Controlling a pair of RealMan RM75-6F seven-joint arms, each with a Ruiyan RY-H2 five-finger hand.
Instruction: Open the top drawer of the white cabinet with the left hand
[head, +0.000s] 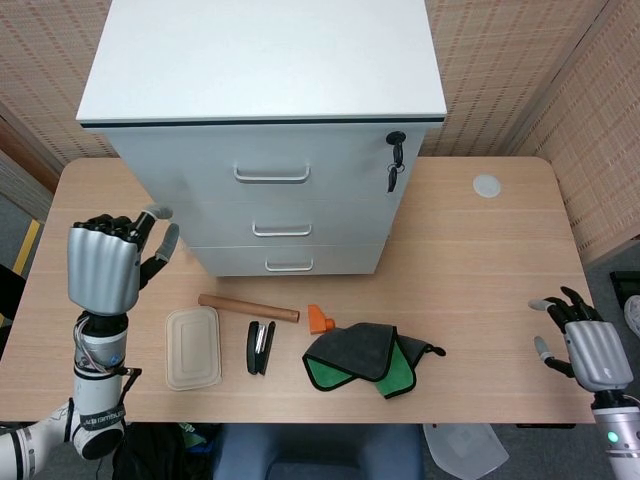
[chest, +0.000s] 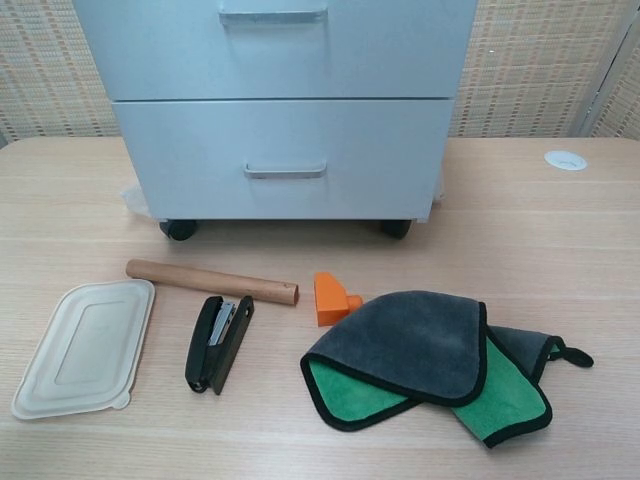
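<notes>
**Left hand raised, top drawer closed**

Head view only: left hand (head: 103, 268) empty, fingers apart, left of white metal cabinet (head: 262, 120); closed top drawer (head: 270, 163) up-right of it. Right hand (head: 590, 350) empty, fingers spread. Chest view shows neither hand, only lower drawers.

Left hand (head: 103, 267): brushed silver shell across the back, dark fingers (head: 150, 220) capped with pale grey tips, black wiring trailing down a slim metal wrist into a white forearm cuff printed with dark lettering. Right hand (head: 588, 347): same silver back plate, same dark fingers with grey tips. Below it, a white wrist section with a small green light glowing.
</notes>
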